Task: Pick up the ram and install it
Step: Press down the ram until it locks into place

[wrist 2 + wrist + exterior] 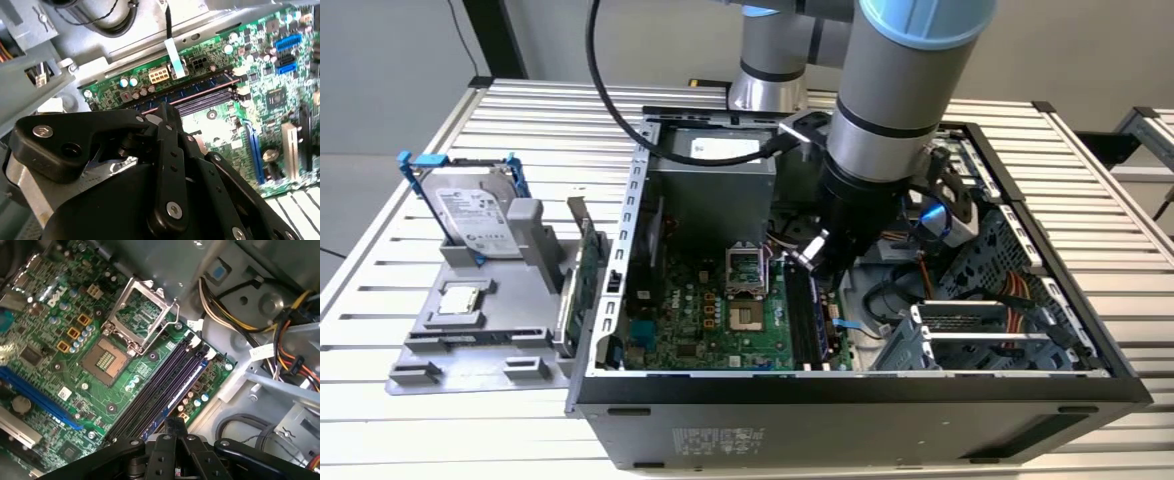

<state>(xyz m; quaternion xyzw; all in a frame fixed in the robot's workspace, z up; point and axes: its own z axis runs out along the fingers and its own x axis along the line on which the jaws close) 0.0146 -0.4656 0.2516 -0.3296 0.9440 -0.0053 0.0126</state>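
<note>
The PC case (854, 385) lies open on the bench (400, 420), w/ the arm reaching down into it. The gripper (814, 258) hangs low over the black slots (803, 315) on the green board (707, 320).

In both wrist views the gripper (167, 112) (175, 424) has its black fingers pressed together, w/ nothing seen between them. Right under its tip run the long slots (150, 400) (205, 102). A thin blue strip, prob. the ram (172, 401) (195, 86), sits in the slot at the board's edge, just below the gripper. I cannot tell if the tip touches it.

Past the slots, farther from the gripper, is the CPU socket (107, 360) w/ its metal lid flipped up. Orange and yellow wires (290, 365) run on the other side of the gripper.

Writing: a white label (720, 150) on the grey box behind the gripper, a white sticker (64, 392) on the board and grey print (720, 440) on the case front; none of it can be read here.

Well away from the gripper, outside the case, an HDD (474, 220) in a blue frame and a green card (587, 265) stand on a grey holder (480, 340).
</note>
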